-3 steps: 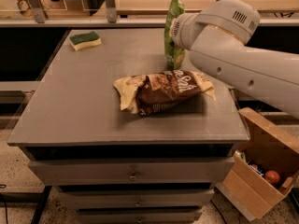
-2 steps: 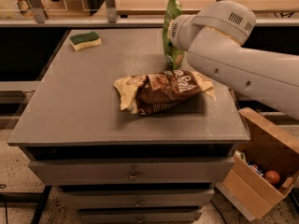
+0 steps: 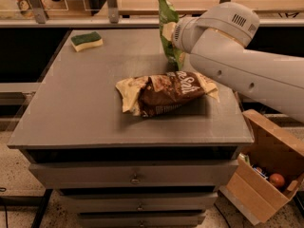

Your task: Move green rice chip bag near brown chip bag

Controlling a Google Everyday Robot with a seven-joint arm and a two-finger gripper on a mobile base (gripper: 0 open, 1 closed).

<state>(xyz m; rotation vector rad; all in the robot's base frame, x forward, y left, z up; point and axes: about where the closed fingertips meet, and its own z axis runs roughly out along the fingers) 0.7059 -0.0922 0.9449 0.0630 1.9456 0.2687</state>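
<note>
1. The tall glossy green rice chip bag [image 3: 167, 30] leans further left than 1 s ago. It's just behind the wrinkled dark brown chip bag [image 3: 166, 93], so we judge the task nearly done.
2. The gripper [image 3: 175, 35] is at the green bag, behind the white arm [image 3: 237, 65]; we can't tell its grip state.
3. Flat grey cabinet top [image 3: 85, 108]; green-yellow sponge [image 3: 86, 41] back left; open cardboard box [image 3: 266, 175] on the floor, right.

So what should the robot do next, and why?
Probably leave the bag about where it is, making sure the grip is fully released. The gripper, at the back right of the table, is by the green rice chip bag, whose bottom is close behind the brown chip bag.
</note>
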